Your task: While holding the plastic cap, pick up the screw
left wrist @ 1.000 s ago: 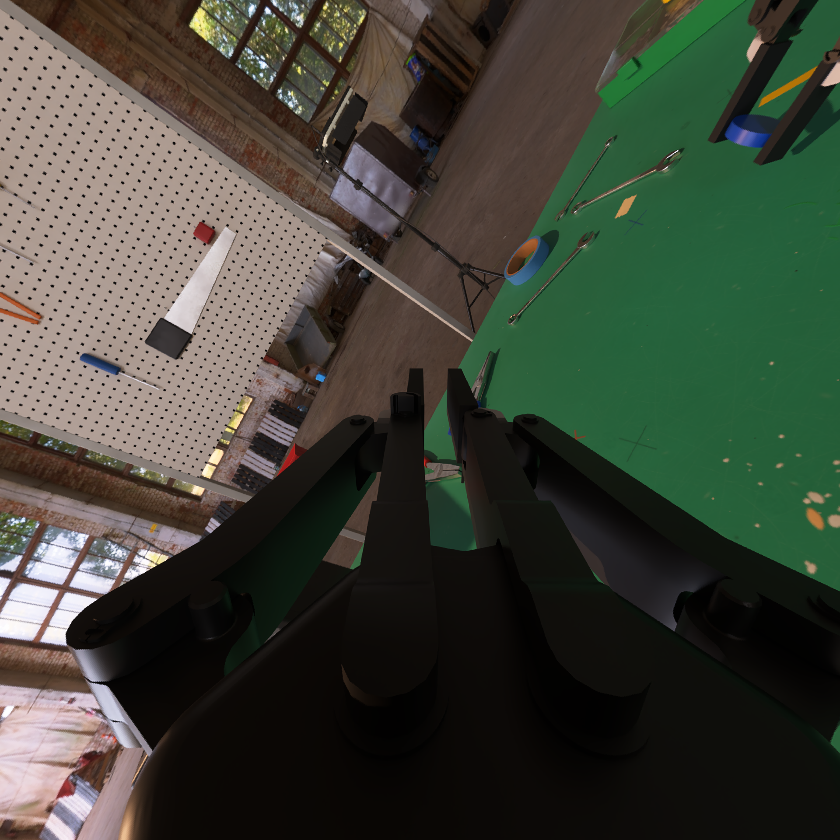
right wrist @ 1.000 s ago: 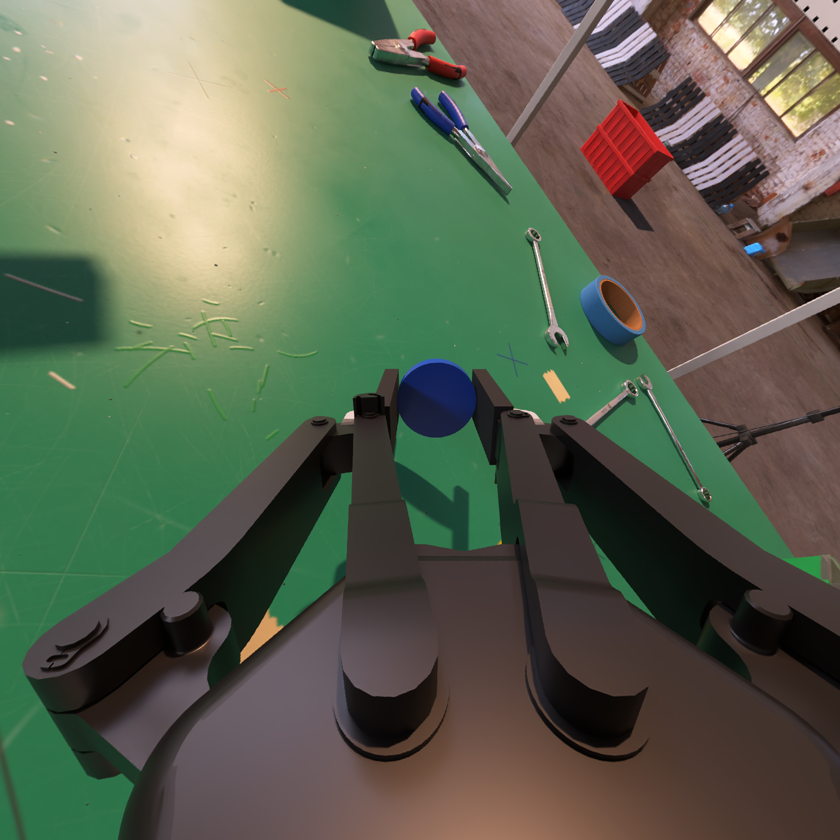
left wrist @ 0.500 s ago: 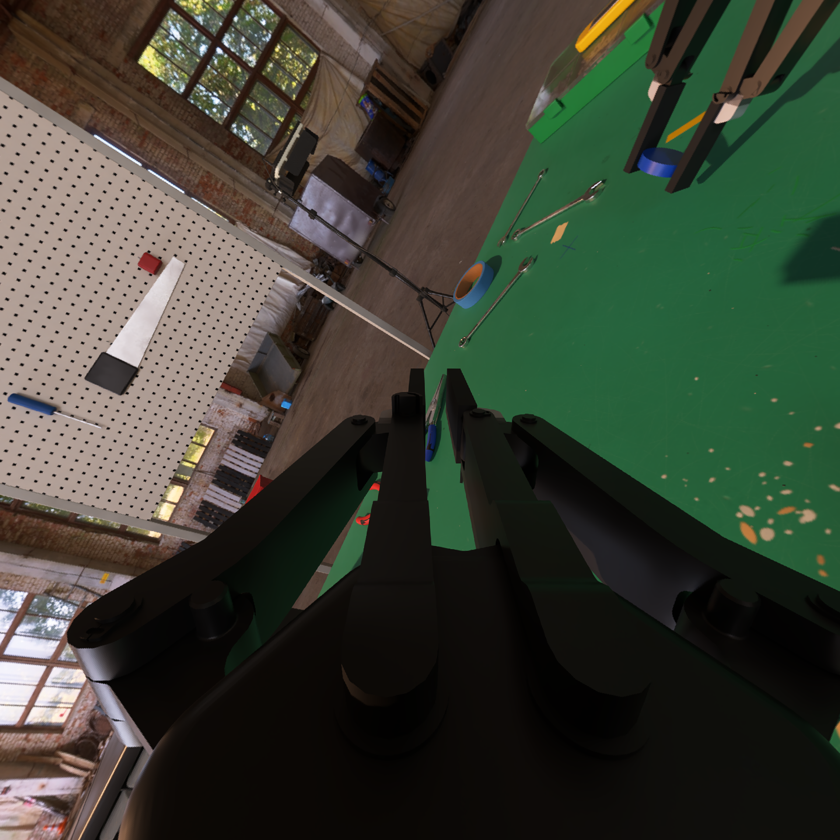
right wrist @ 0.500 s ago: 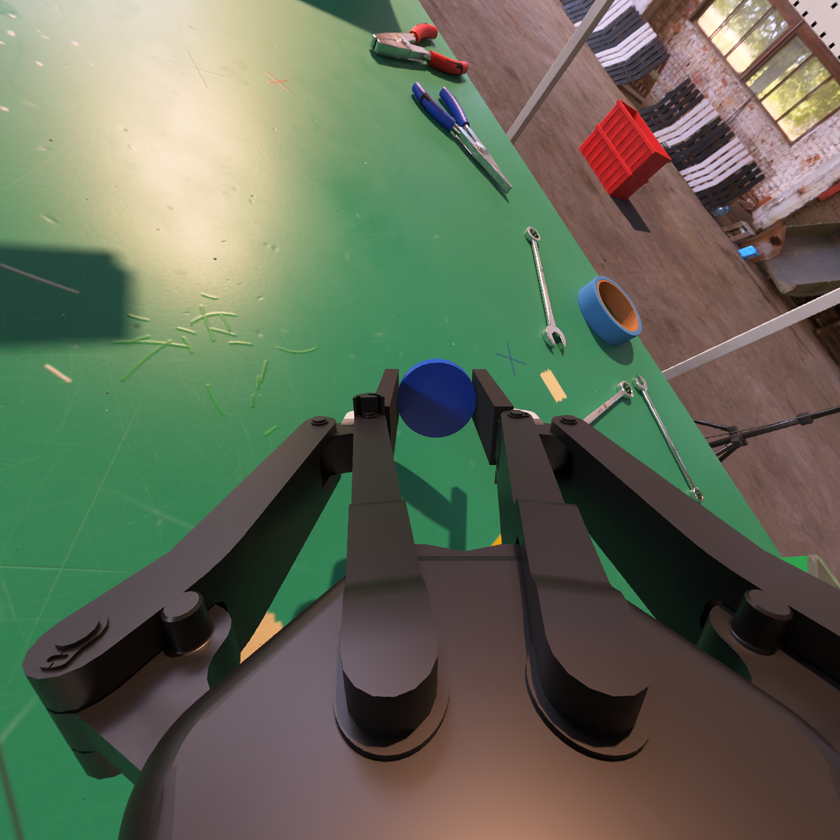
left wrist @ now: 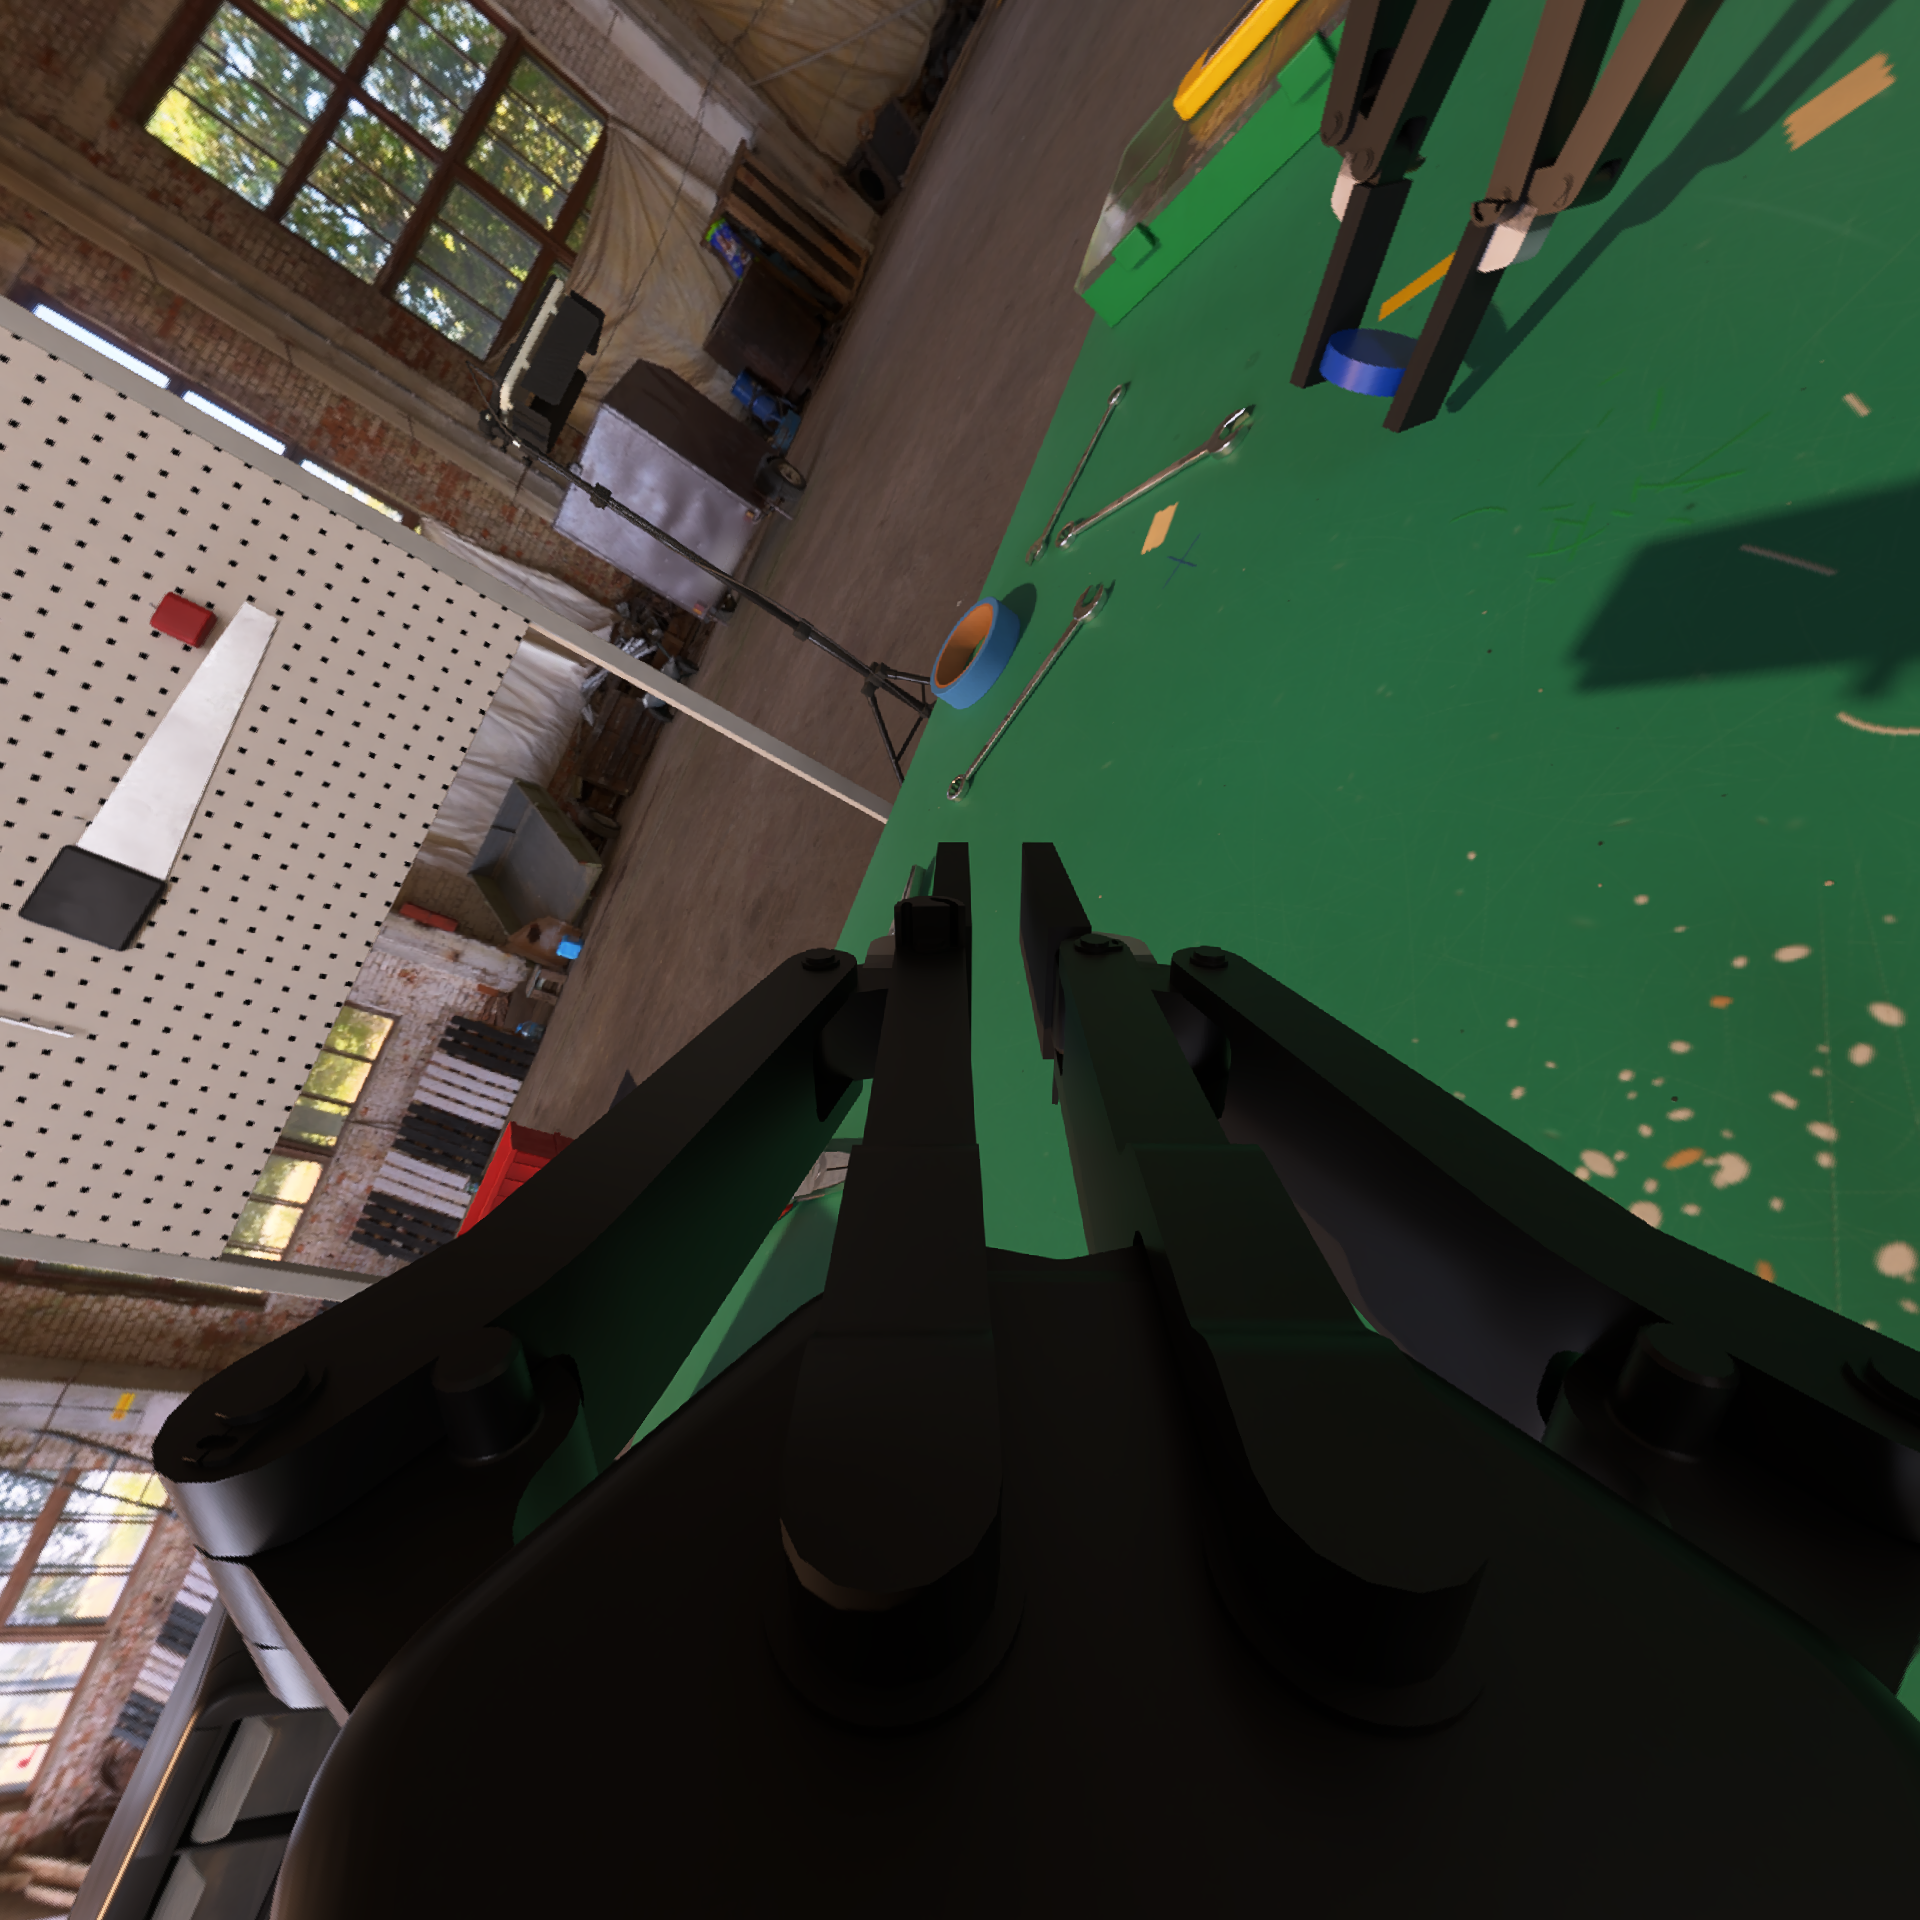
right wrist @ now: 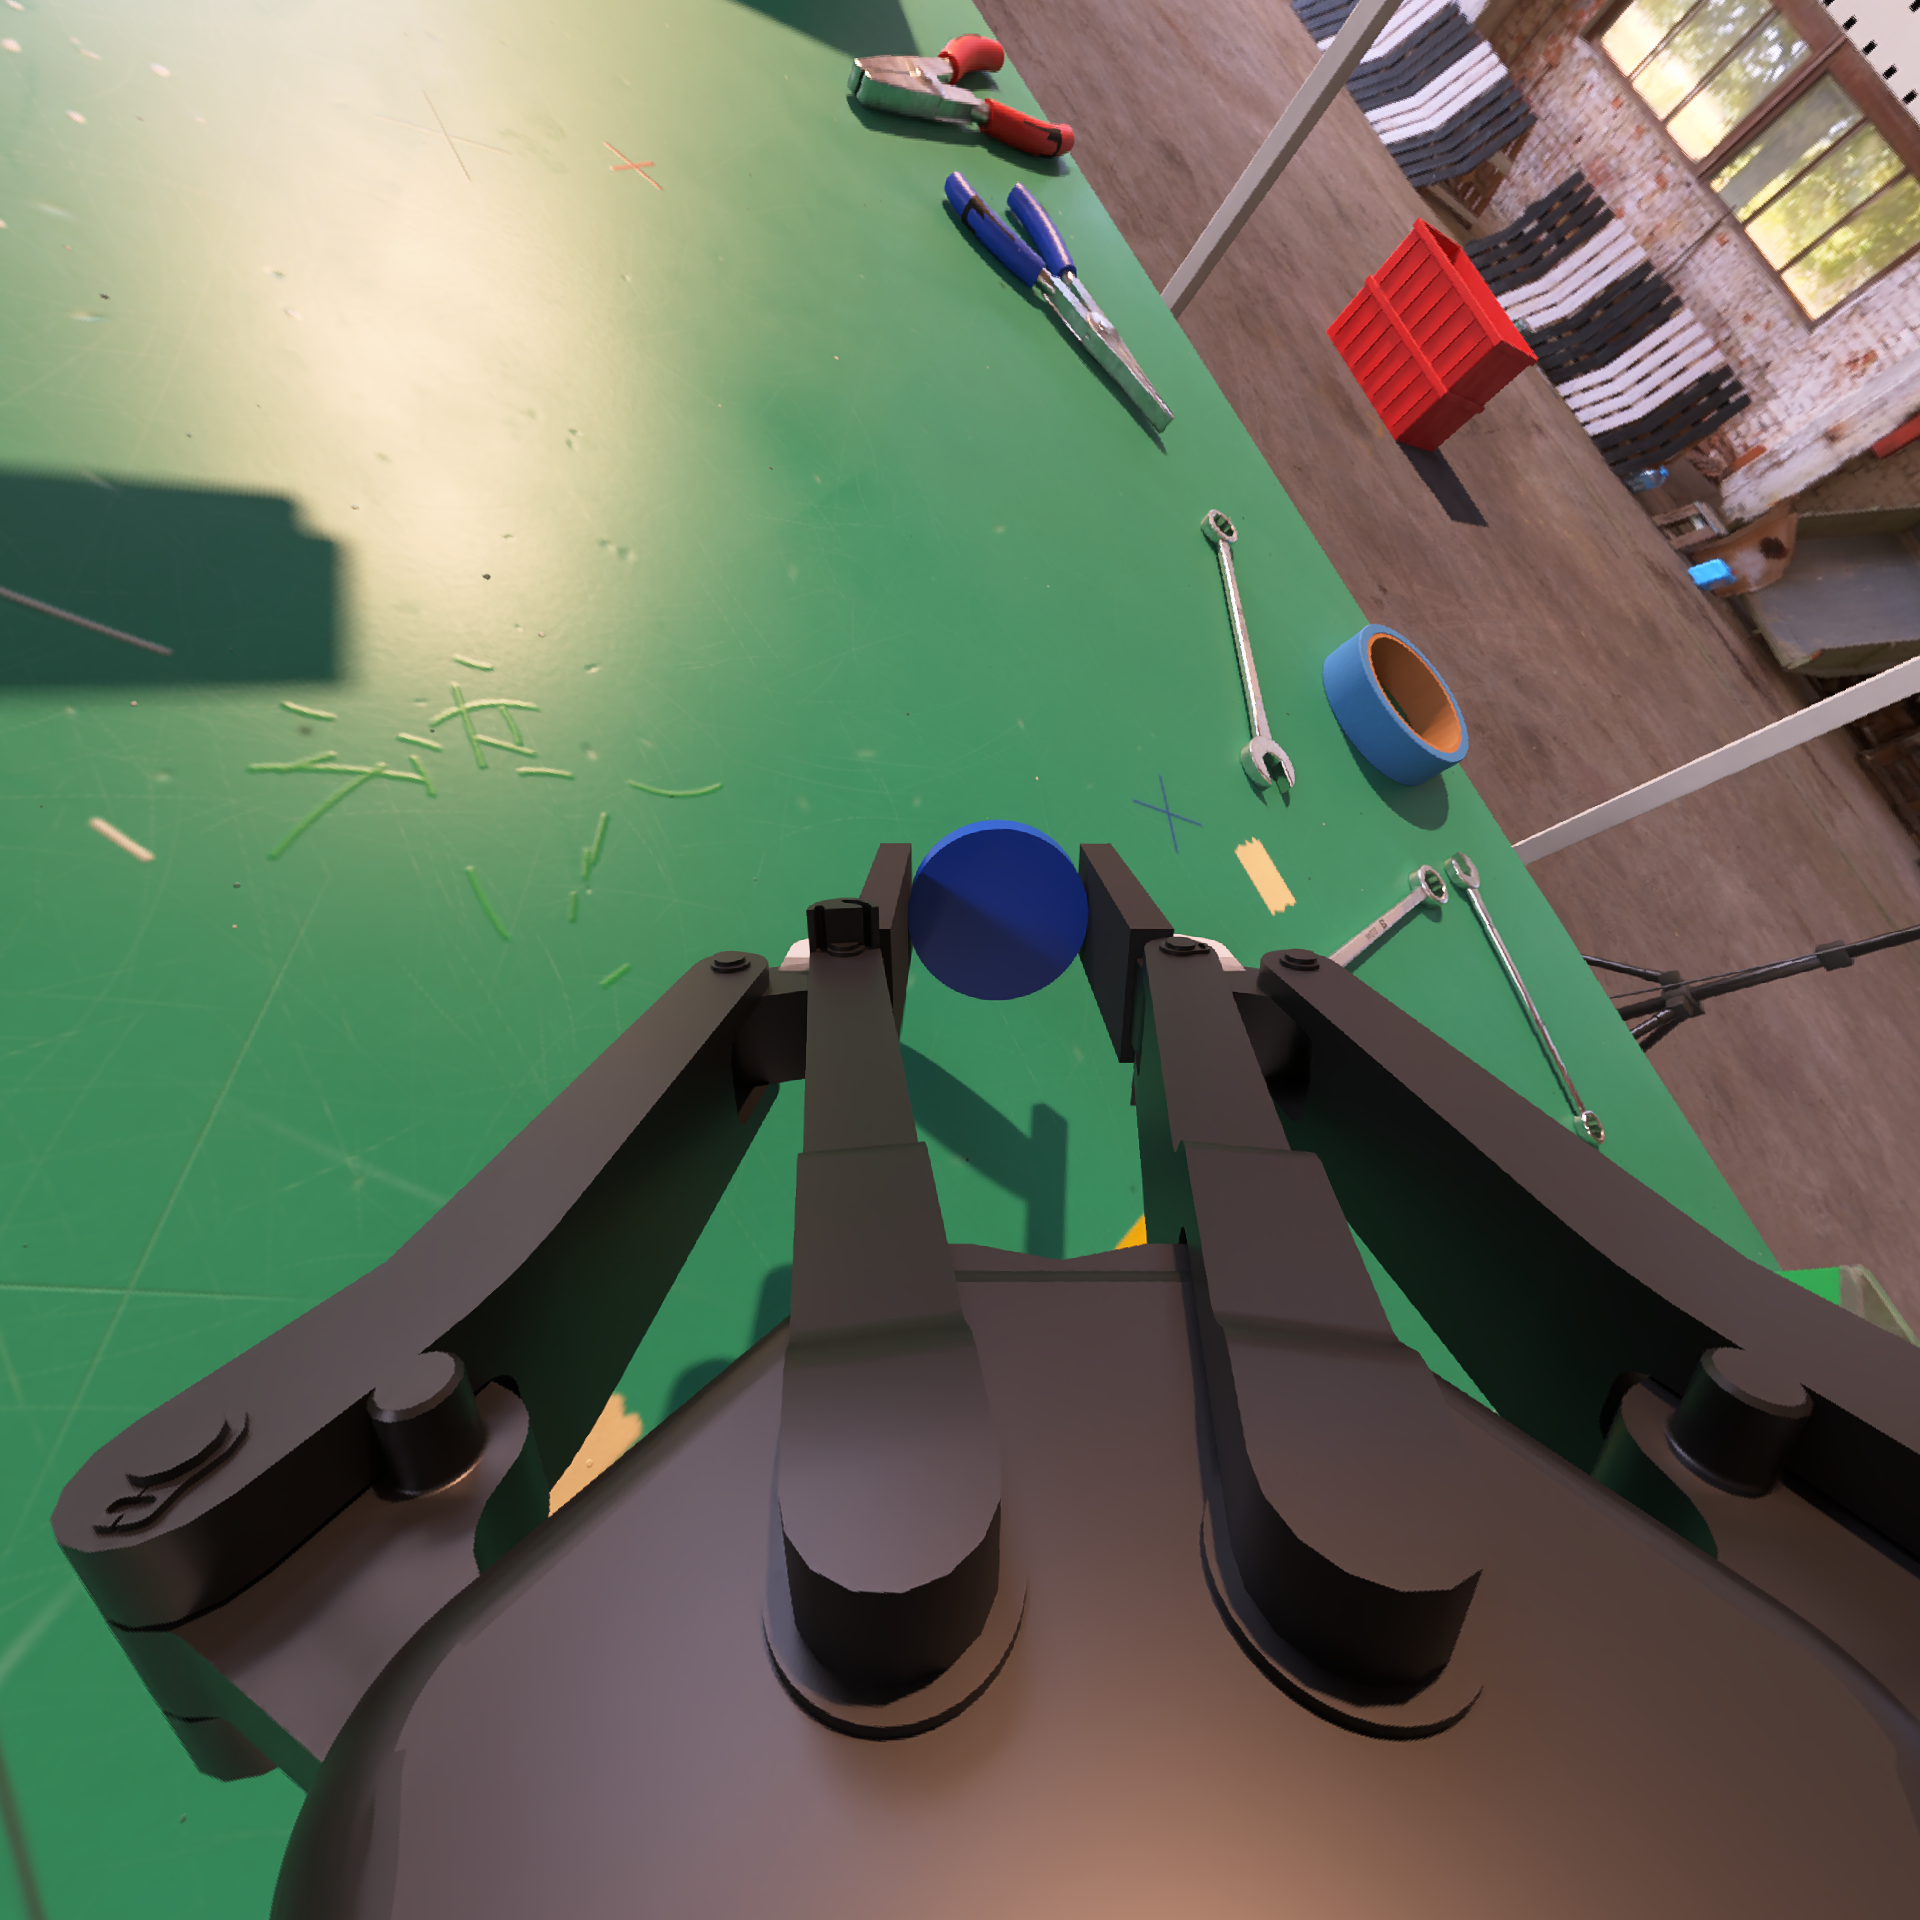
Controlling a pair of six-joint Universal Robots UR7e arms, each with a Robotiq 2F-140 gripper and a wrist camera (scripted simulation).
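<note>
Right wrist view showed the right claw [right wrist: 997,862] squeezed shut on the plastic cap [right wrist: 997,909]. The cap was round and dark blue. One black finger pressed on each side of it. Under it lay the green table [right wrist: 623,468].

A blue tape roll [right wrist: 1397,707] lay near the table's edge, to the right of the cap and a bit farther off. A silver wrench [right wrist: 1247,655] lay just beside the tape roll, on the side nearer the cap. Two more wrenches [right wrist: 1507,977] lay near the tape roll, closer to the camera. Blue pliers [right wrist: 1049,281] and red pliers [right wrist: 956,99] lay well beyond the tape roll, along the same edge.

In the left wrist view, the left claw [left wrist: 995,862] hung over the table's edge, nearer the camera than the tape roll. Its two fingers stood close together with a thin gap, and green table showed through the gap. They held nothing. I could not pick out the screw for sure in either view.
</note>
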